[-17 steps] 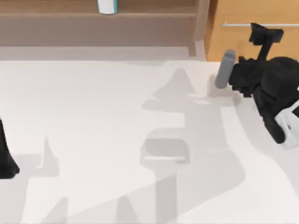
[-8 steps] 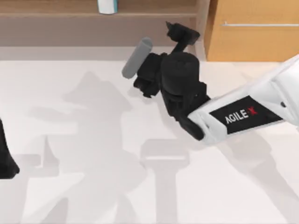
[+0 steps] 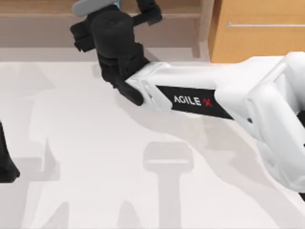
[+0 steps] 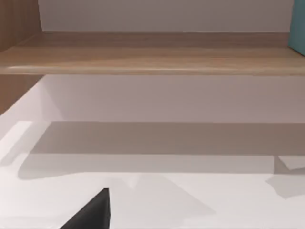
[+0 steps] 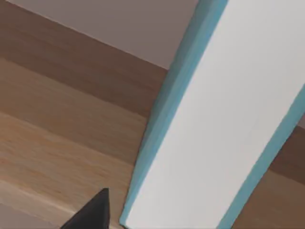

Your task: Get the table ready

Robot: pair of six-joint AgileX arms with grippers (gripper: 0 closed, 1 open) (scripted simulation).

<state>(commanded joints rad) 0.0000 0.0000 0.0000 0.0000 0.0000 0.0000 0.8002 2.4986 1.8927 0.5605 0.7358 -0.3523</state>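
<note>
The table (image 3: 95,191) is a wide, plain white top with only shadows on it. My right arm reaches from the right side across the back of the table, and its gripper (image 3: 108,21) is up at the long brown shelf (image 3: 43,19) at the back left. In the right wrist view a white box with teal edges (image 5: 228,119) stands very close on the shelf's wooden board (image 5: 62,143). My left gripper (image 3: 5,164) is parked at the table's left edge.
An orange-wood drawer cabinet (image 3: 259,43) with a silver bar handle (image 3: 264,25) stands at the back right. The left wrist view looks across the white top (image 4: 200,205) to the shelf (image 4: 152,52), with a teal edge (image 4: 298,24) at its side.
My right arm has swept left along the back of the table, from in front of the cabinet to the shelf. The left arm has not moved.
</note>
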